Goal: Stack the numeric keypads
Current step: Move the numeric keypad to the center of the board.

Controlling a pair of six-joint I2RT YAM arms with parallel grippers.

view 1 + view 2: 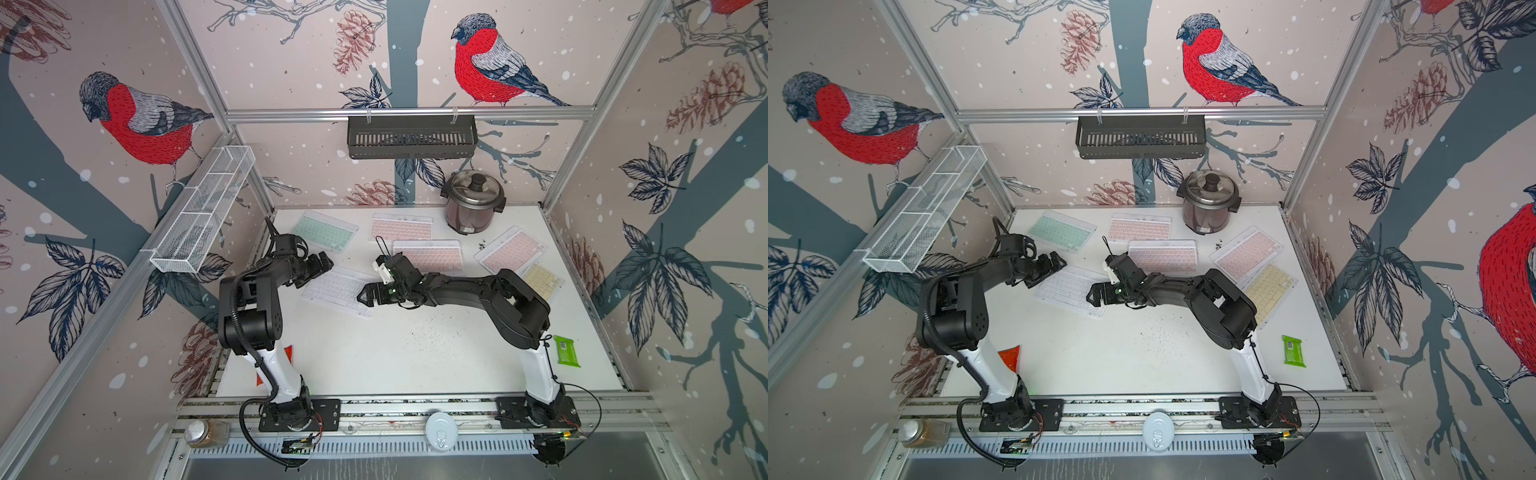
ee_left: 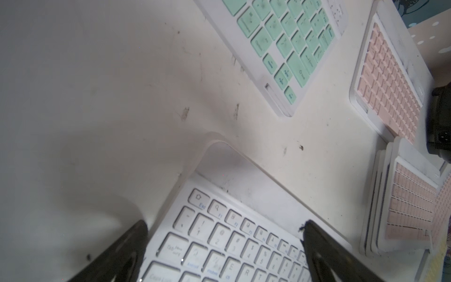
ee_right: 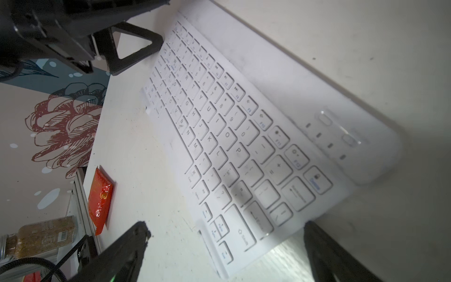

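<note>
White numeric keypad [image 1: 338, 291] looked thin, stiff, light, slick: best pinched by its edge; left gripper [image 1: 323, 264] and right gripper [image 1: 365, 296] flanked it, jaws apart

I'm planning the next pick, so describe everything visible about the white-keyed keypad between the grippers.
The white keypad is a thin rectangle: white keys, blue legends, a smudged clear-white round-cornered frame. It lies keys up on the table, apart from the other keypads. The open left gripper is at one end, the open right gripper at the other; contact is unclear.
</note>
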